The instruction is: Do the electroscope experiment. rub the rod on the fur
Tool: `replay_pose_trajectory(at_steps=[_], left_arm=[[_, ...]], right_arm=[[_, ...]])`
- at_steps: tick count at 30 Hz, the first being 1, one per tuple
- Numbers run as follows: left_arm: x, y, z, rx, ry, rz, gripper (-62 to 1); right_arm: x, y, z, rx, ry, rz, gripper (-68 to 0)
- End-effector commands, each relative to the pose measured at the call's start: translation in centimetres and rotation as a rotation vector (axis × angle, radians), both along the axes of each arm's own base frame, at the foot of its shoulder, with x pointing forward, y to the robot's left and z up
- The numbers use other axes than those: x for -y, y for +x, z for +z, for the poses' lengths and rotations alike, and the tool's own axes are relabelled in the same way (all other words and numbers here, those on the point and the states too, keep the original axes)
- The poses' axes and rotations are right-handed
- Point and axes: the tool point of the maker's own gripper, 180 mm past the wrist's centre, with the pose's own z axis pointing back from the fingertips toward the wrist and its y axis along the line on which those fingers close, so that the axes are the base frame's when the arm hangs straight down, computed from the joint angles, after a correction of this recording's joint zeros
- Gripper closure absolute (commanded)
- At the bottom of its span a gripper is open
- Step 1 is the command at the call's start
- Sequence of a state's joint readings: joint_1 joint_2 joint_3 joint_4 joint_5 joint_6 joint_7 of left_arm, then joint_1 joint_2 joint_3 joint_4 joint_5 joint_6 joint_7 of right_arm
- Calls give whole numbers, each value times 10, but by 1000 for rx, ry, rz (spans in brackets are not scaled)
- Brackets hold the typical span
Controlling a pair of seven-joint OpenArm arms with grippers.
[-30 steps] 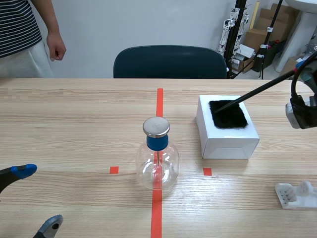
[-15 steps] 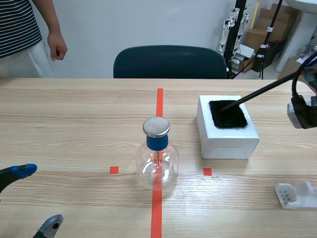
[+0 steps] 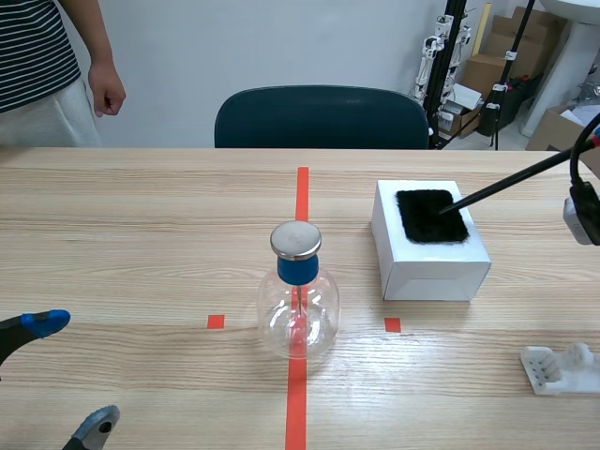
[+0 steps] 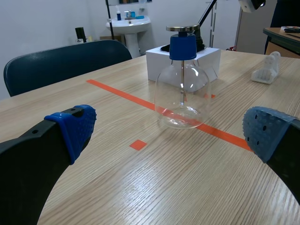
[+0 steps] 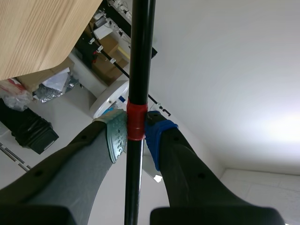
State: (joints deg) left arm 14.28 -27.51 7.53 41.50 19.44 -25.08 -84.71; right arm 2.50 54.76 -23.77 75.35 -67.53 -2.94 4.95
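Right gripper (image 5: 136, 133) is clamping the long thin black rod (image 3: 511, 183) between its two pads, right at the rod's red band (image 5: 135, 116), so we are logging those jaws as closed on the rod. In the scene view we are seeing the rod slanting down from the right arm (image 3: 583, 211) at the table's right edge. Its far tip is meeting the right part of the flat black fur patch (image 3: 427, 217). The fur is lying on top of the white cardboard box (image 3: 431, 272), which is sitting right of the orange-red tape line.

The round clear glass flask with blue collar and flat metal cap (image 3: 298, 300) is standing upright on the tape line, left of the box and apart from it. A thin metal stem is hanging inside it.

Left gripper (image 3: 73, 372) is sitting low at the near left corner of the light wooden table (image 3: 141, 234). Its jaws are spread wide with nothing between them, and the flask is well ahead of it in the left wrist view.

We are also noting a small white plastic holder (image 3: 561, 368) lying near the right corner, a dark blue chair (image 3: 322, 117) behind the table, and a person in a striped shirt standing at the far left, one hand (image 3: 106, 94) hanging closed.
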Motion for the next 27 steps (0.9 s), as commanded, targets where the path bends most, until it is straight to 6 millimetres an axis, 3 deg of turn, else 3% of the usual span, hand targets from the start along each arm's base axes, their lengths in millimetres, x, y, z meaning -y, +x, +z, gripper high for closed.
replay_pose_trajectory(at_steps=[1,8,17,20,27], left_arm=[[-4,3,9,35,-14,5,-623],[-4,3,9,34,-13,6,-623],[-4,3,9,34,-13,6,-623],[-4,3,9,34,-13,6,-623],[-4,3,9,34,-13,6,-623]], right_arm=[[-5,6,13,33,-1,25,2],[-31,8,14,62,60,69,2],[1,8,23,53,-41,22,2],[4,7,24,49,-52,25,2],[-25,7,18,44,20,73,2]])
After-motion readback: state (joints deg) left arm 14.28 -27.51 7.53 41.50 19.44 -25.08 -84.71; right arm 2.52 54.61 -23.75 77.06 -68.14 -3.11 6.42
